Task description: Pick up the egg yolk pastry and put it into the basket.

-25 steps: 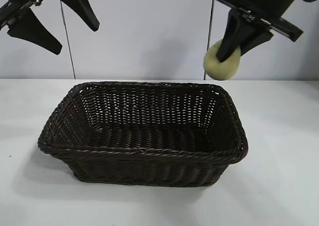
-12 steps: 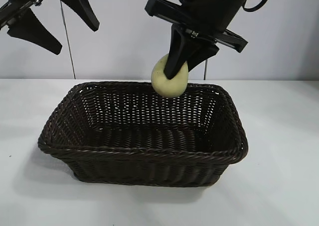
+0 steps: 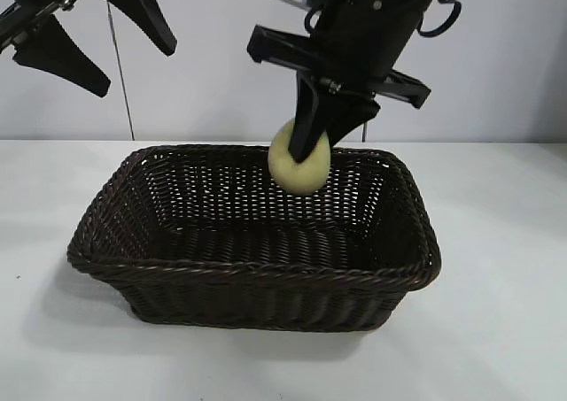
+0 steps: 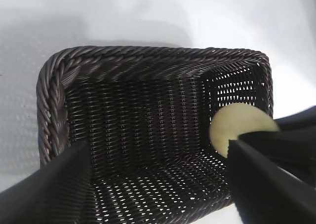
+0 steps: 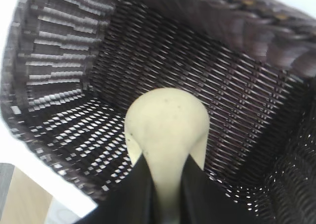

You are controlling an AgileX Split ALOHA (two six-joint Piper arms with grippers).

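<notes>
- A smooth white tabletop [image 3: 496, 330] fills the lower part of the exterior view, evenly lit, with a soft grey shadow toward its left side.
- A plain pale grey wall [image 3: 221, 82] rises behind it, meeting the table along a straight level line.
- Two thin dark vertical rods [image 3: 120, 73] stand against that wall.
- A strip of light wooden surface [image 5: 24, 199] shows past the table's edge in the right wrist view.
</notes>
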